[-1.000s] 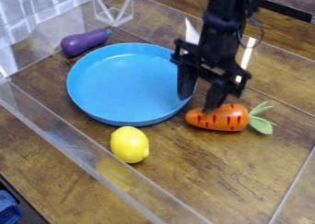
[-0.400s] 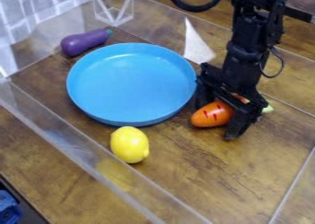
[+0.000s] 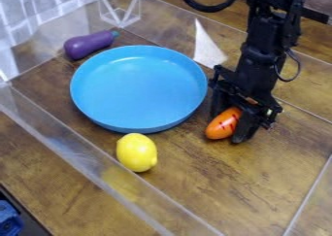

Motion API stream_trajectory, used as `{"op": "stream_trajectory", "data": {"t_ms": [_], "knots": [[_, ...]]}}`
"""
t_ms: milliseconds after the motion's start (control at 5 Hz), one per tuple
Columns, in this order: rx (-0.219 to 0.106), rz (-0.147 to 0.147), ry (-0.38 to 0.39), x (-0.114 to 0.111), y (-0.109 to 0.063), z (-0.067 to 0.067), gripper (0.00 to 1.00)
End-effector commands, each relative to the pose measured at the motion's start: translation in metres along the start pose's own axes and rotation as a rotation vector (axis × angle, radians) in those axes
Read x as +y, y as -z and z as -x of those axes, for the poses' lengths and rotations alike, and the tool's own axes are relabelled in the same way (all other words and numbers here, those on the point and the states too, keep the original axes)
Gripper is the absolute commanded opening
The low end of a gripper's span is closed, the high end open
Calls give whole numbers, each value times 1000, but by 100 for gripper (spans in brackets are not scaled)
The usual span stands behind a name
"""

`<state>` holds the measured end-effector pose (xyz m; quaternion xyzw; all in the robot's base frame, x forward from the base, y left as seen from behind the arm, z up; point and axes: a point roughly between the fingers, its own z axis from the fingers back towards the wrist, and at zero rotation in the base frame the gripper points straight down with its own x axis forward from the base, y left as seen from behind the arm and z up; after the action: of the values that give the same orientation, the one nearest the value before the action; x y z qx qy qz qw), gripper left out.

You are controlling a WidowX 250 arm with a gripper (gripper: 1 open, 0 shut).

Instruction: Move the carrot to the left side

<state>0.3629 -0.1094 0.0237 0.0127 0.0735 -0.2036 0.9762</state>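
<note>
The orange carrot [image 3: 222, 127] lies on the wooden table just right of the blue plate's rim. My black gripper [image 3: 234, 126] points straight down over it, its fingers [image 3: 248, 126] on either side of the carrot's body and closed against it. Only the carrot's left orange part shows. Its green stem is hidden behind the gripper.
A round blue plate [image 3: 130, 84] fills the middle left. A yellow lemon [image 3: 136, 151] sits in front of the plate and a purple eggplant [image 3: 88, 44] behind it on the left. A clear wall [image 3: 78, 148] borders the table's front left edge.
The gripper moved right and down from above the plate's edge onto the carrot, straddled it with wide jaws, then narrowed onto it. The carrot's stem end is now covered.
</note>
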Motion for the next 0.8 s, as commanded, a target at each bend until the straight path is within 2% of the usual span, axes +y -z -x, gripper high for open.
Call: {"op": "stream_trajectory", "data": {"t_ms": [0,200,600], "knots": [[-49,-22,49,-4,-24,-1,0],[-45,-35,78,-3,-27,0,0],[-38,-51,84,8,-32,25,0]]}}
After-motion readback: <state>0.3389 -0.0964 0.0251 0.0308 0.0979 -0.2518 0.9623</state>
